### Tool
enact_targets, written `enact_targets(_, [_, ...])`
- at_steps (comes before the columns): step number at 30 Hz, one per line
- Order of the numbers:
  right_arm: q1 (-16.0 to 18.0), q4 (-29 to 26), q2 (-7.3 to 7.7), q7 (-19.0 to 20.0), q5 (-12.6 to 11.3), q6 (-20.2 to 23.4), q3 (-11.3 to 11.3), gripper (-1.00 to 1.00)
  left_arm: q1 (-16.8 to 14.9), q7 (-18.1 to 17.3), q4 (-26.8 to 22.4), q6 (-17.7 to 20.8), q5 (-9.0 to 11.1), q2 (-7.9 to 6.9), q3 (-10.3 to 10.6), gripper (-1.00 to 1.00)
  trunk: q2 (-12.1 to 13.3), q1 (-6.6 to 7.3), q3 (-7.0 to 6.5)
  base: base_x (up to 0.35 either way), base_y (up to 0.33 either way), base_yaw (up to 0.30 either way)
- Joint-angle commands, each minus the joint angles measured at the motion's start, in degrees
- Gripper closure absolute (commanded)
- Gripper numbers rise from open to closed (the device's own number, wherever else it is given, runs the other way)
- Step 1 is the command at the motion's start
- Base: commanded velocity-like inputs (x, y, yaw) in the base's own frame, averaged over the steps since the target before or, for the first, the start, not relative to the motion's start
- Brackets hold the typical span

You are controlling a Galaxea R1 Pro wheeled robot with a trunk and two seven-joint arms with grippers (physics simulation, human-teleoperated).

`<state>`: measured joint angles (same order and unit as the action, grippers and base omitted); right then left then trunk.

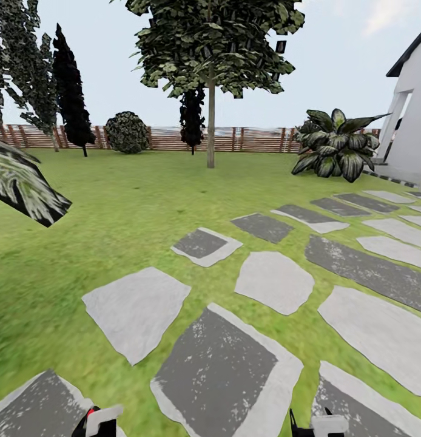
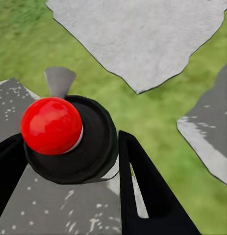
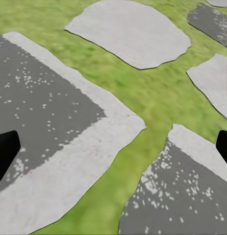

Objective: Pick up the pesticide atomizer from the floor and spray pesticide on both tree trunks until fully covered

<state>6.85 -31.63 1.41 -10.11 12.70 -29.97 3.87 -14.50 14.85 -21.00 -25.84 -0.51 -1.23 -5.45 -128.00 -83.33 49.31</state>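
Atomizer [image 2: 69, 139]: glossy red knob, matt black cap. Paving slabs [image 1: 222, 370]: rough speckled stone. Fence [image 1: 247, 139]: wood.

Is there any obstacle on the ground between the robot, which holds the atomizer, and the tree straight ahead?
Nothing visible blocks the way. The left gripper holds the pesticide atomizer. Between it and the tree trunk lie only flat stepping stones and open grass. A leafy plant stands off to the right.

No text, label, brand, number or sign can be read anywhere — nothing legible.
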Motion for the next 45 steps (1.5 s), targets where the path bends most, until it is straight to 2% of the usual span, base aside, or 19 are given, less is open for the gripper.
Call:
enact_targets(1, [0.00, -0.01, 0.00, 0.00, 0.02, 0.00, 0.00, -1.00, 0.00, 0.00, -0.01, 0.00, -0.02, 0.00, 0.00, 1.00, 0.00, 0.00, 0.00, 0.340, 0.000, 0.000])
enact_targets(45, [0.00, 0.02, 0.00, -0.01, 0.00, 0.00, 0.00, -1.00, 0.00, 0.00, -0.01, 0.00, 0.01, -0.02, 0.00, 1.00, 0.00, 0.00, 0.00, 0.340, 0.000, 0.000])
